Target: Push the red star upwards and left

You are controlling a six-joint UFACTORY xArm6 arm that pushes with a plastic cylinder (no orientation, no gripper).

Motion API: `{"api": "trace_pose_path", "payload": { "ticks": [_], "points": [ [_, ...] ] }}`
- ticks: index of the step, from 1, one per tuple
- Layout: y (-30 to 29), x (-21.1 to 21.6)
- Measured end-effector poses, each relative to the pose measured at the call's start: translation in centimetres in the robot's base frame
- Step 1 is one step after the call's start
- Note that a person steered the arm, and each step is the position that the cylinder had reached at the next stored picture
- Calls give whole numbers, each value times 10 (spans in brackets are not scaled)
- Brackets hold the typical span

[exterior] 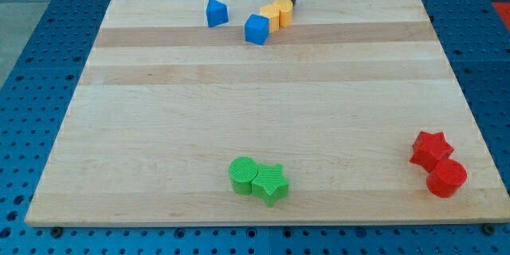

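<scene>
The red star [430, 149] lies near the board's lower right corner. A red cylinder [446, 178] touches it just below and to the right. My tip [288, 3] is at the view's top, at the board's far edge, right behind two yellow blocks [276, 13]. It is far up and left of the red star.
A blue cube [256, 29] touches the yellow blocks on their left. A blue block [216, 13] sits further left. A green cylinder [244, 174] and a green star [270, 183] touch each other near the bottom edge. The wooden board [255, 119] rests on a blue perforated table.
</scene>
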State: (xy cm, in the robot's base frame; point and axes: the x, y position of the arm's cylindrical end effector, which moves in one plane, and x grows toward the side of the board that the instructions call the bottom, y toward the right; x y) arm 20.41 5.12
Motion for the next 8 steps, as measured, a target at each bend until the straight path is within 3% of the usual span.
{"api": "trace_pose_path", "payload": {
  "ticks": [1,2,3,5,6,7,8],
  "points": [
    [53,-11],
    [96,22],
    [122,103],
    [242,187],
    [287,252],
    [294,272],
    [294,338]
  ]
}}
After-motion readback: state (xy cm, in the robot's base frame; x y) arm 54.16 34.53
